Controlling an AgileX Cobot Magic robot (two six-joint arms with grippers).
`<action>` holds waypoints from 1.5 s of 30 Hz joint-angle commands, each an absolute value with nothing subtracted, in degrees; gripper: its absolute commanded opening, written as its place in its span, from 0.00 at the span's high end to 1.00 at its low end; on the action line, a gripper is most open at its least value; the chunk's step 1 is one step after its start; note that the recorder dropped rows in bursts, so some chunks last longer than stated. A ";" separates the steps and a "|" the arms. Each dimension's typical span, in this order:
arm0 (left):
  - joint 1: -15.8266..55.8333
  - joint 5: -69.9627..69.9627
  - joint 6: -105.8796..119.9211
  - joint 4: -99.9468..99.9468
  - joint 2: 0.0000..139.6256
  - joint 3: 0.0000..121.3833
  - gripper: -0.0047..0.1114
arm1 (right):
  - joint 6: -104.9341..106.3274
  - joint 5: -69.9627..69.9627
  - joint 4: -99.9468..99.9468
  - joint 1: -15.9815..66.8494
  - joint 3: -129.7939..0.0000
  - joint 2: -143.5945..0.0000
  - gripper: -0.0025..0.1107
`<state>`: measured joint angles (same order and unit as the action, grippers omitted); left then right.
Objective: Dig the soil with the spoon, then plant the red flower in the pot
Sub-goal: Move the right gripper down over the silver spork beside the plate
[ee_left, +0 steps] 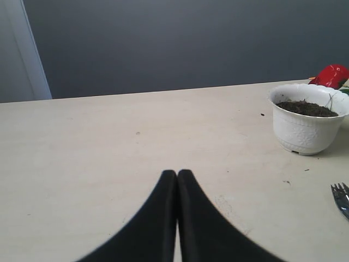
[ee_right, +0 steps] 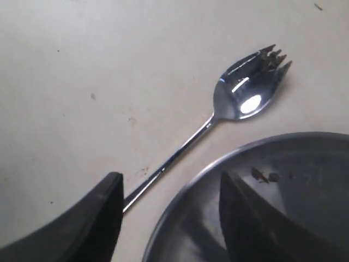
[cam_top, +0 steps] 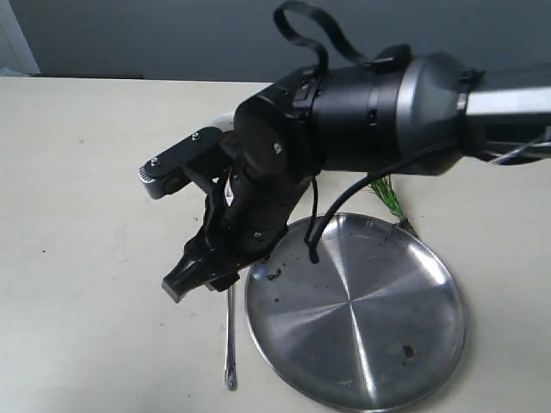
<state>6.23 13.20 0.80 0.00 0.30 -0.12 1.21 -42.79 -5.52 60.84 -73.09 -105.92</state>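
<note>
Exterior view: a large black robot arm reaches in from the right and fills the middle of the scene. Its right gripper (cam_top: 202, 275) hangs low over a pale table (cam_top: 77, 215), at the left rim of a round, shiny steel plate (cam_top: 379, 344). The slim silver metal spoon (cam_top: 231, 344) lies flat on the table just beside that rim, its handle running out from under the gripper. Crumbs of dark earth dot the plate. A green sprig shows behind the arm.

Left wrist view: the left gripper (ee_left: 177, 180) has its black fingers pressed together, holding nothing. The small white pot with a scalloped rim (ee_left: 308, 128) stands upright on the table, well apart, filled with dark brown crumbly soil (ee_left: 304, 108). A glossy red flower (ee_left: 332, 75) peeks out behind the pot.

Right wrist view: the right claw is spread wide, one finger over the table, the other over the plate, with the spoon's handle near the first. The oval bowl ends in short tines.

Step in hand: probably picking up the spoon; digging is not yet begun.

Next move: lower and close on the thin handle, which lies flat and may slip.
</note>
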 commanded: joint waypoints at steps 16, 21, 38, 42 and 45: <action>6.39 13.30 0.58 0.00 0.00 0.00 0.96 | -6.71 -35.24 -7.58 61.24 -74.08 -115.57 0.51; 6.39 13.30 0.58 0.00 0.00 0.00 0.96 | -9.91 -35.24 -7.58 61.24 -74.08 -115.59 0.51; 6.39 13.30 0.58 0.00 0.00 0.00 0.96 | -16.19 -33.79 -7.58 61.24 -74.08 -115.59 0.51; 6.39 13.30 0.58 0.00 0.00 0.00 0.96 | -17.50 -33.79 -7.31 61.24 -74.08 -115.59 0.51; 6.39 13.30 0.58 0.00 0.00 0.00 0.96 | -19.98 -33.67 -6.84 61.24 -74.08 -115.59 0.51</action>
<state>6.23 13.20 0.80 0.00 0.30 -0.12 -18.00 -34.32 -7.59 61.18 -73.77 -115.66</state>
